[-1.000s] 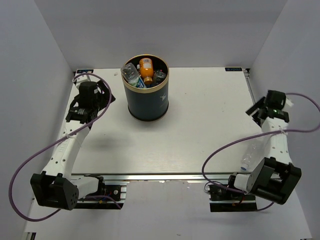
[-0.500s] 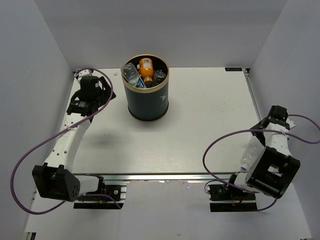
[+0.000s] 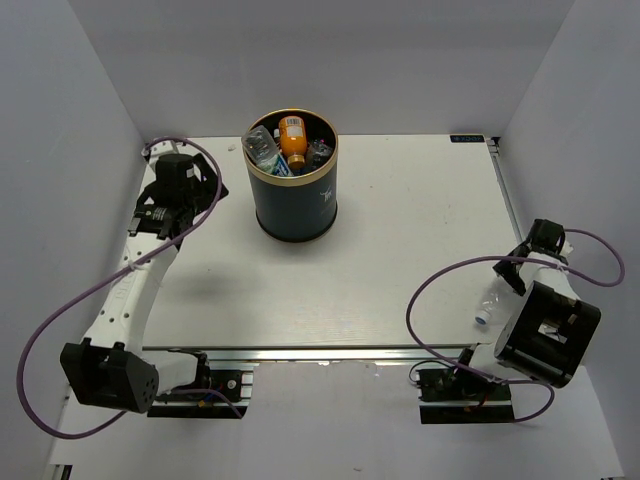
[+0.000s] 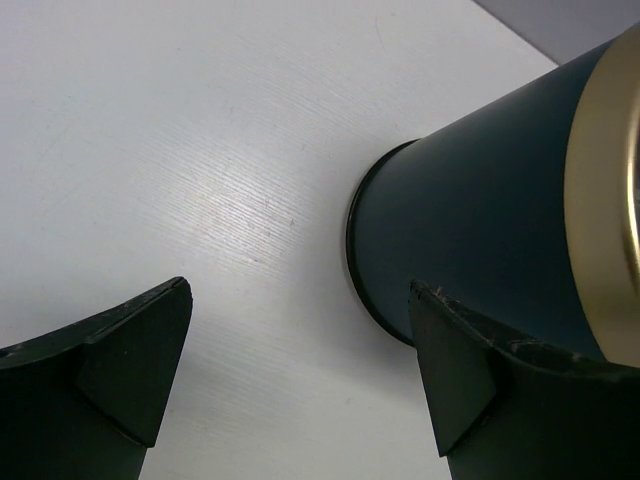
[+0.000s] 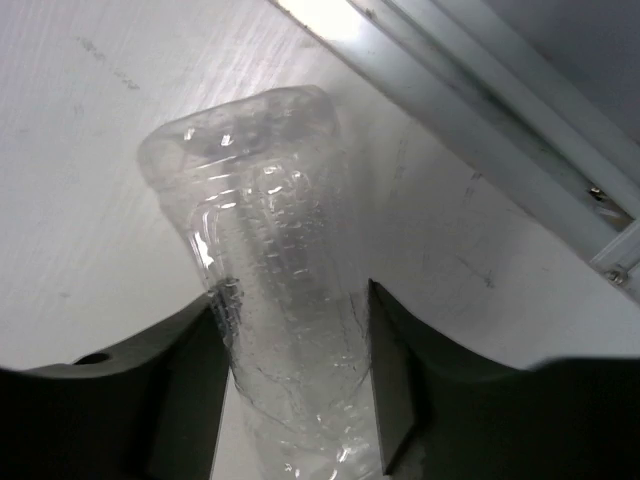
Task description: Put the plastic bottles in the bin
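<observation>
The bin [image 3: 293, 205] is a dark navy bucket with a gold rim, standing at the back centre of the table. Inside it stick up a clear bottle with a blue label [image 3: 263, 150], an orange bottle [image 3: 292, 137] and another clear bottle [image 3: 320, 152]. One more clear crinkly bottle [image 3: 490, 304] lies near the front right edge. My right gripper [image 3: 512, 278] is shut on this bottle [image 5: 265, 230], with both fingers pressed against its sides. My left gripper [image 3: 190, 197] stands open left of the bin [image 4: 500, 220], with nothing between its fingers [image 4: 130, 350].
A metal rail [image 5: 480, 110] runs along the table's edge just beyond the gripped bottle. White walls enclose the table on the left, back and right. Purple cables [image 3: 440, 280] loop from both arms.
The right arm has folded back and down over the bottle at the front right, and its jaws have closed onto it. The left gripper has shifted slightly and stays open.
</observation>
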### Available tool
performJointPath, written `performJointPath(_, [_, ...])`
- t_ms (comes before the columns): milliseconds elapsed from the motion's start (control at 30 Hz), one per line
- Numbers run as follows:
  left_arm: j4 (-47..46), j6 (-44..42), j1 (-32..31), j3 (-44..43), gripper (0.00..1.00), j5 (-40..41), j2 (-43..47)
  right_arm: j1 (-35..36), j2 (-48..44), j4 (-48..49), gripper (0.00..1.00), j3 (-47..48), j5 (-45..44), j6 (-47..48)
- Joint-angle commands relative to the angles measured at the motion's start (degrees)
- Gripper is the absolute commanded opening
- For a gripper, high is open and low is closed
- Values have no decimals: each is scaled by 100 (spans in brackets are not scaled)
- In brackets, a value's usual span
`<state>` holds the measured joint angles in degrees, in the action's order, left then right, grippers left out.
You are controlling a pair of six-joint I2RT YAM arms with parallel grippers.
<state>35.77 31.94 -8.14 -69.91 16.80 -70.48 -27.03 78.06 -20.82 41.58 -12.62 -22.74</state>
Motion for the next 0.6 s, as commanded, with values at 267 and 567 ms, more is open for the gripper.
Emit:
performJointPath(267, [-70, 181, -3, 223, 98, 333, 746, 2481, -354, 1000, 27, 1736, 1076, 823])
performJointPath(567, [-61, 224, -3, 276, 98, 350, 728, 4793, 997, 2010, 24, 5393, 2104, 1466])
